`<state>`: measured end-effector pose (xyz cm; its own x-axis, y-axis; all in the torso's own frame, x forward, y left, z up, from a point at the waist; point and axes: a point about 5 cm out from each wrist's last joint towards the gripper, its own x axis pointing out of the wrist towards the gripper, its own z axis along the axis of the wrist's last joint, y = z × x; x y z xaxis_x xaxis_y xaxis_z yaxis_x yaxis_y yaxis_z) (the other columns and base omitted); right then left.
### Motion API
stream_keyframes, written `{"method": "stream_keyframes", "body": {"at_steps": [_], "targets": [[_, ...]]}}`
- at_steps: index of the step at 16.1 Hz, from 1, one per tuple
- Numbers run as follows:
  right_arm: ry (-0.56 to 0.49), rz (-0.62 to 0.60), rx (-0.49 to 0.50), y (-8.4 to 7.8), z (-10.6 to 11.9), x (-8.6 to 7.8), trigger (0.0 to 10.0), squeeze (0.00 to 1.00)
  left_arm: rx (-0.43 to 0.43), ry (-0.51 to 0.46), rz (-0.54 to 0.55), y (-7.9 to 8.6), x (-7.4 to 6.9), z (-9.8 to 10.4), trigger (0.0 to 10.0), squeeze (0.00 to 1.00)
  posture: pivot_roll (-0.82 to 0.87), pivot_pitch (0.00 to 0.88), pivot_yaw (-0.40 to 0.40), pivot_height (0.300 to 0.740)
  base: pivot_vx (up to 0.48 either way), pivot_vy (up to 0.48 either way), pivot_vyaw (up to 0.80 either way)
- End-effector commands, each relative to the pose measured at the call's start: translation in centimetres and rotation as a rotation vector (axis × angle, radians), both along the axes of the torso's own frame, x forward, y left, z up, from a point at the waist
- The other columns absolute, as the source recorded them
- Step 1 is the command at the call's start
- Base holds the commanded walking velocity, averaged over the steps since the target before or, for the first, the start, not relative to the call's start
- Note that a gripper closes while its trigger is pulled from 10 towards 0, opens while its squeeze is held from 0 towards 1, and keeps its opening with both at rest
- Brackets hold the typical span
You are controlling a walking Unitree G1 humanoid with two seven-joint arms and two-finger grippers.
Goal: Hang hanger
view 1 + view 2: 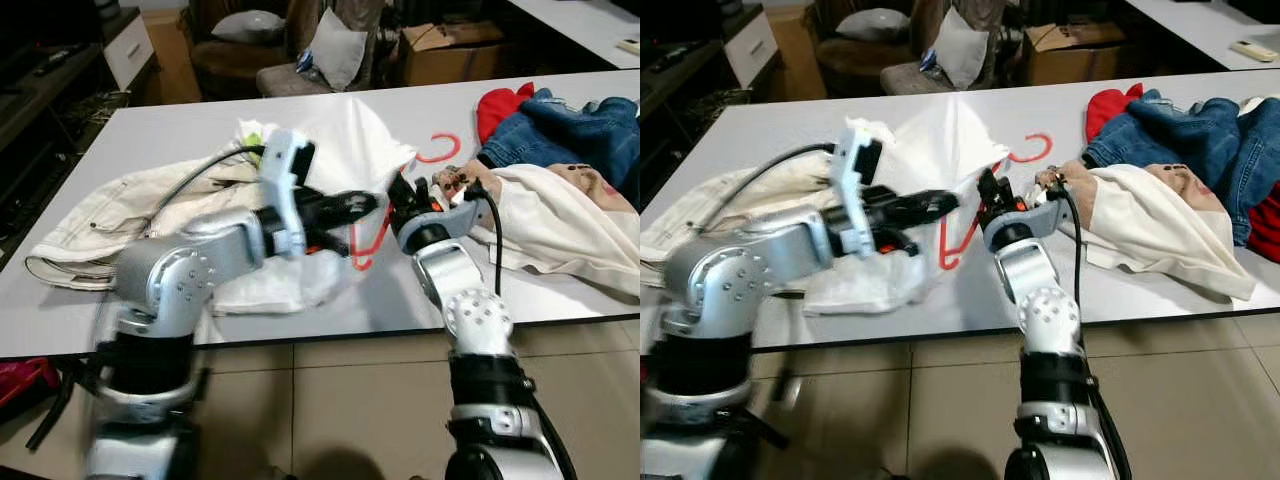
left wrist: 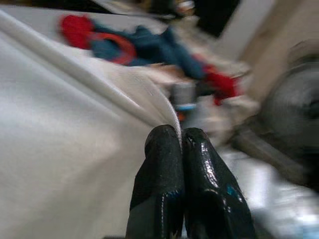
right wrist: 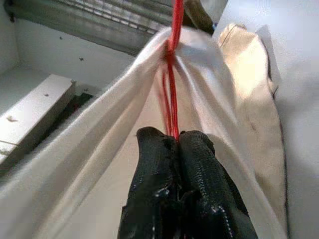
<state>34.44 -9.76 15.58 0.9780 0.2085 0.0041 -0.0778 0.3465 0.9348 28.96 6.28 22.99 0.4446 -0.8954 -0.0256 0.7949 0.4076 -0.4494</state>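
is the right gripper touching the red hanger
Touching. In the right wrist view the right gripper has its two black fingers shut on the thin red hanger, which runs up from between the fingertips into the white shirt.

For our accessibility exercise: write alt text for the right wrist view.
The right gripper, fingers shut, pinches a red hanger that runs up into a white shirt draped around it. The grey table lies beside.
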Motion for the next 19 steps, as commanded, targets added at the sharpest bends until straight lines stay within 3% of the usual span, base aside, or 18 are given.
{"method": "stream_keyframes", "body": {"at_steps": [1,3,4,5,6,7,8,9,10,11,12,15,17,19], "targets": [[-0.058,0.037,0.058,3.0,2.1,0.6,10.0,0.00,-0.048,0.018,-0.072,-1.1,-0.8,0.7,0.0,0.00,-0.03,0.000,0.127,0.740,0.000,0.000,0.00],[-0.070,0.035,0.100,3.4,2.3,0.7,10.0,0.00,-0.098,0.073,-0.083,-2.4,-1.0,0.6,0.0,0.00,-0.03,0.000,0.131,0.740,0.000,0.000,0.00],[-0.064,0.019,0.109,3.5,2.3,0.8,10.0,0.00,-0.126,0.098,-0.036,-3.0,-0.6,0.6,0.0,0.00,-0.02,0.000,0.134,0.740,0.000,0.000,0.00],[-0.056,0.000,0.126,3.5,2.2,0.8,10.0,0.00,-0.141,0.100,0.072,-3.1,0.5,0.6,0.0,0.00,-0.02,0.000,0.136,0.740,0.000,0.000,0.00],[-0.056,-0.003,0.151,3.5,2.1,0.7,10.0,0.00,-0.112,0.081,0.255,-2.5,2.2,0.3,0.0,0.00,-0.03,0.000,0.138,0.740,0.000,0.000,0.00],[-0.043,-0.003,0.174,3.5,1.9,0.5,10.0,0.00,-0.070,0.037,0.368,-1.7,3.4,0.3,0.0,0.00,-0.03,0.000,0.138,0.740,0.000,0.000,0.00],[-0.035,0.003,0.202,3.4,1.8,0.3,10.0,0.00,-0.077,0.026,0.413,-1.3,3.9,0.5,4.5,0.00,-0.04,0.000,0.138,0.740,0.000,0.000,0.00],[-0.048,0.025,0.198,3.3,1.9,0.1,10.0,0.00,-0.090,0.039,0.417,-1.2,4.0,0.6,10.0,0.00,-0.04,0.000,0.135,0.740,0.000,0.000,0.00],[-0.058,0.048,0.239,3.4,2.1,-0.2,10.0,0.00,-0.078,0.037,0.346,-1.8,3.3,0.4,10.0,0.00,-0.05,0.000,0.134,0.740,0.000,0.000,0.00],[-0.058,0.049,0.245,3.2,2.1,-0.2,10.0,0.00,-0.057,0.016,0.293,-2.2,2.6,0.2,10.0,0.95,-0.06,0.000,0.132,0.740,0.000,0.000,0.00],[-0.053,0.039,0.231,3.0,2.0,-0.2,10.0,0.00,-0.106,0.058,0.257,-2.4,2.1,0.1,10.0,1.00,-0.06,0.000,0.130,0.740,0.000,0.000,0.00],[-0.036,0.025,0.225,2.5,1.8,0.0,10.0,0.00,-0.157,0.089,0.142,-3.4,0.9,0.4,10.0,1.00,-0.06,0.000,0.120,0.740,0.000,0.000,0.00],[-0.030,0.035,0.211,2.5,1.8,0.0,10.0,0.00,-0.106,0.089,0.052,-3.9,-0.2,0.2,10.0,1.00,-0.06,0.000,0.115,0.740,0.000,0.000,0.00],[-0.025,0.054,0.202,2.5,1.6,-0.1,10.0,0.00,-0.059,0.044,0.139,-3.1,0.4,0.2,10.0,1.00,-0.06,0.000,0.112,0.740,0.000,0.000,0.00]]}}
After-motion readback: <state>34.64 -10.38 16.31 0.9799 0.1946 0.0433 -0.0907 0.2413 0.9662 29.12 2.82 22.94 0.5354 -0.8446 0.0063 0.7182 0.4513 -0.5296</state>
